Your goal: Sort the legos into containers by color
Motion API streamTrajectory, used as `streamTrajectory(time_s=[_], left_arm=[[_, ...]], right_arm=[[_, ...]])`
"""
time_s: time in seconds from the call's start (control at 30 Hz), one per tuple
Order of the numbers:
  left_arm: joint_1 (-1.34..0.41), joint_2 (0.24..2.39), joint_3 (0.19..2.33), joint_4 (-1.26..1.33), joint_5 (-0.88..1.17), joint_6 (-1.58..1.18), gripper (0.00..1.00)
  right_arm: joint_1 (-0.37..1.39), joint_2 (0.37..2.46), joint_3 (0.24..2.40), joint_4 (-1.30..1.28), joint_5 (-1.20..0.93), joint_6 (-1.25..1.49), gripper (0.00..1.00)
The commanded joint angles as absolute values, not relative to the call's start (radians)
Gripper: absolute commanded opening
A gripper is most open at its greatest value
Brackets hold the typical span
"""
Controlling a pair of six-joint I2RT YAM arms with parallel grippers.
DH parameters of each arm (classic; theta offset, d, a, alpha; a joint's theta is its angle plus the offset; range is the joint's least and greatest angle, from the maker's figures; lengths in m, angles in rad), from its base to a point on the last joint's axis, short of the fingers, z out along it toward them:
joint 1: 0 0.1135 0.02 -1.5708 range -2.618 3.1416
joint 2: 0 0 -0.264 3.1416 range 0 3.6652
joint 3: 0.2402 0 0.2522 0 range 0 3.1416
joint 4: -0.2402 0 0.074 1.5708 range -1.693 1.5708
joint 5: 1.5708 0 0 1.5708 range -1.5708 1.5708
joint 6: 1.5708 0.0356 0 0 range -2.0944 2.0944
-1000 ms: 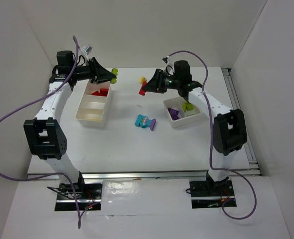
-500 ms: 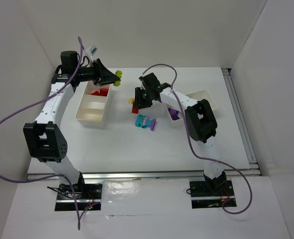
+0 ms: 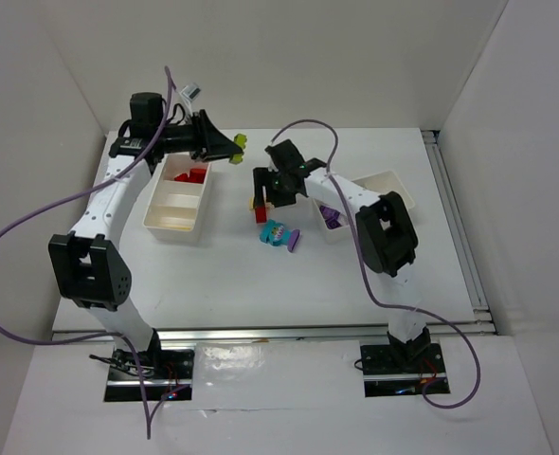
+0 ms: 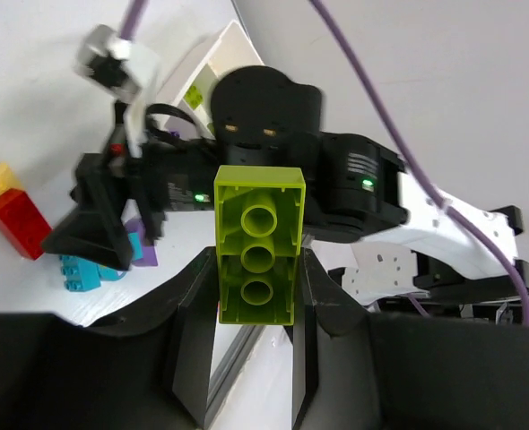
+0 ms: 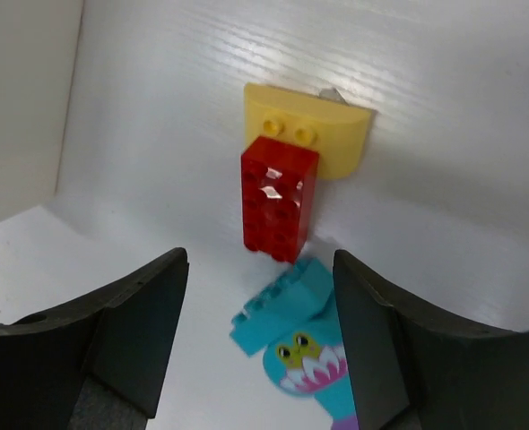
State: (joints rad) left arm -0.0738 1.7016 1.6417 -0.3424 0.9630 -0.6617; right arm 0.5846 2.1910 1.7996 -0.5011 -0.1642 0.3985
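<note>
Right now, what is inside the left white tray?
The tray holds red bricks in its far compartment. The middle one looks empty; the near one is unclear. The left arm covers the far rim.

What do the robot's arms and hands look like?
The left arm and right arm have white links with black joint housings, and a purple cable trails along each. The left hand and right hand are black with broad, tapering fingers.

Quick count: two white trays, the left tray (image 3: 171, 230) and the right tray (image 3: 401, 187). One red brick (image 5: 280, 197), one yellow brick (image 5: 323, 134), at least two lime bricks (image 4: 256, 244). Cyan pieces (image 5: 287, 309) look like two, purple bricks (image 3: 292, 241) at least two. Red pile (image 3: 192, 175), can't count.
</note>
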Motion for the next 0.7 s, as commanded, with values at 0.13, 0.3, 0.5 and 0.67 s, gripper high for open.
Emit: streamTrajectory(time_s=[0.13,0.3,0.5,0.67], left_arm=[[-0.176,1.791,1.75,-0.314,0.916,-0.68,0.0],[-0.33,1.971,1.897,-0.291,0.874,-0.703,0.0],[-0.491,2.316,2.376,-0.391,0.851,-0.744,0.0],[-0.551,2.456,2.399,-0.243,0.806,-0.848,0.0]], right_arm=[[0.488,1.783,1.632,-0.503,0.035,0.388,0.72],[0.332,1.485,1.396,-0.503,0.242,0.425,0.71],[0.218,1.289,1.261,-0.537,0.337,0.46,0.71],[0.16,1.171,1.212,-0.54,0.356,0.483,0.71]])
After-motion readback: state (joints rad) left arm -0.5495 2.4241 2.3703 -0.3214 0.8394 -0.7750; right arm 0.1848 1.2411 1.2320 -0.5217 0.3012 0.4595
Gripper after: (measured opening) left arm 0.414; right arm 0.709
